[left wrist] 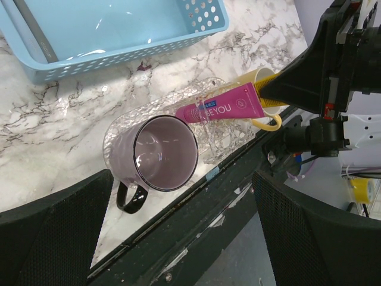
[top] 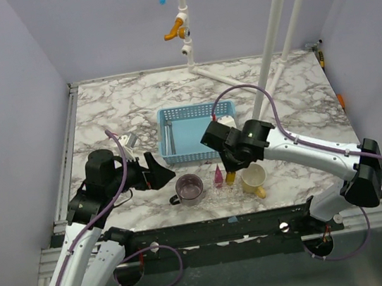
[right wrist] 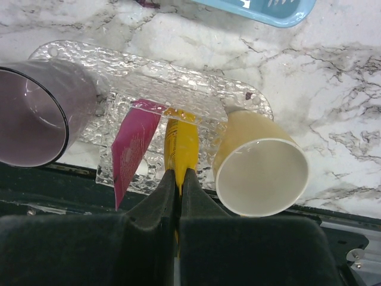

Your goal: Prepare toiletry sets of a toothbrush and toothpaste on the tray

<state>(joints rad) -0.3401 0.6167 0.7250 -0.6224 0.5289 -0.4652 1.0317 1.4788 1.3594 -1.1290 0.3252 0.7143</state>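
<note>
**Toothpaste at the tray**

Your right claw [right wrist: 178, 179] is clamped on the yellow tube [right wrist: 181, 143] over the clear tray [right wrist: 178, 83]; its own wrist view shows that grip. Your left wrist view shows the pink tube [left wrist: 220, 110] standing on the tray beside the purple mug [left wrist: 158, 152]. Your left claw [top: 154, 171] gapes wide, empty.

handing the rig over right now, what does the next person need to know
Left gripper: open, empty, beside the purple mug.
Right gripper: shut on the yellow toothpaste, over the clear tray.
Pink toothpaste: standing on the tray, between the purple mug and the yellow mug.
Done: pink toothpaste placed.
Left: set down the yellow toothpaste, add toothbrushes; none on the tray, a grey stick in the blue basket may be one.
</note>
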